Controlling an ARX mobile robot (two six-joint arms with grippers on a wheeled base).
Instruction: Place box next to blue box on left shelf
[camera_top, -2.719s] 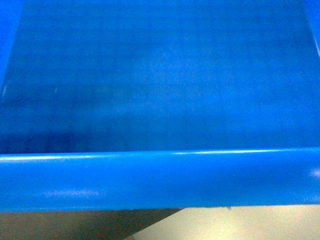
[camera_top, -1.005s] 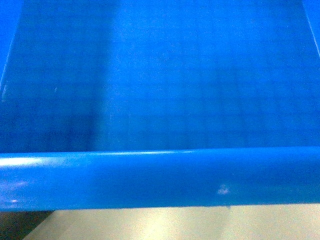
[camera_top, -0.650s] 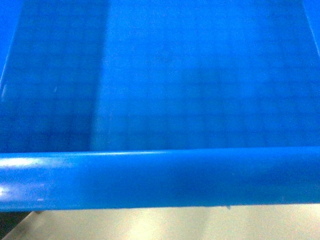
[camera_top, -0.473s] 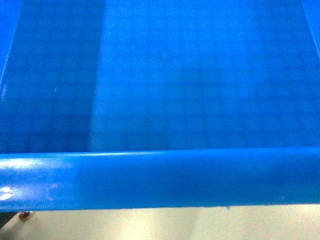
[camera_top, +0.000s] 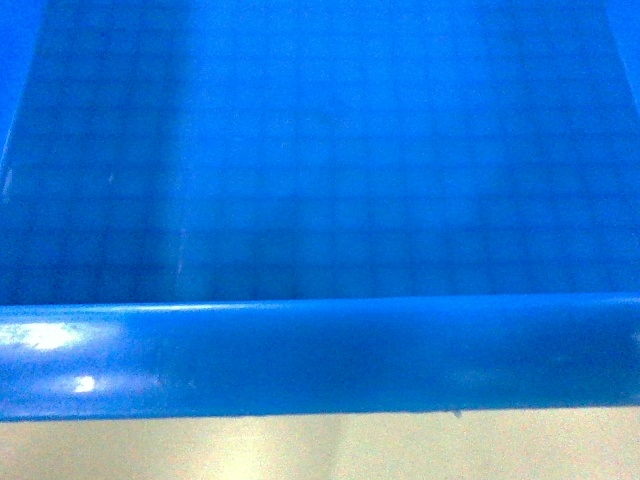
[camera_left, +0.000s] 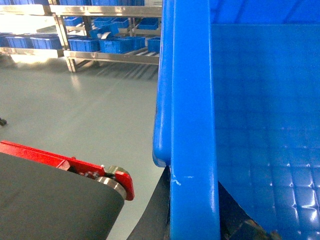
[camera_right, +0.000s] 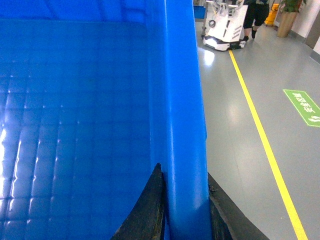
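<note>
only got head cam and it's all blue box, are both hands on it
Observer: On the right, yes. The right hand has a dark finger on each side of the box wall.
Operator: and the left
Observer: The left hand straddles the opposite wall the same way, low in its view.
Operator: any shelf in sight
Observer: The left wrist view shows metal shelves holding blue boxes, away across the grey floor.
</note>
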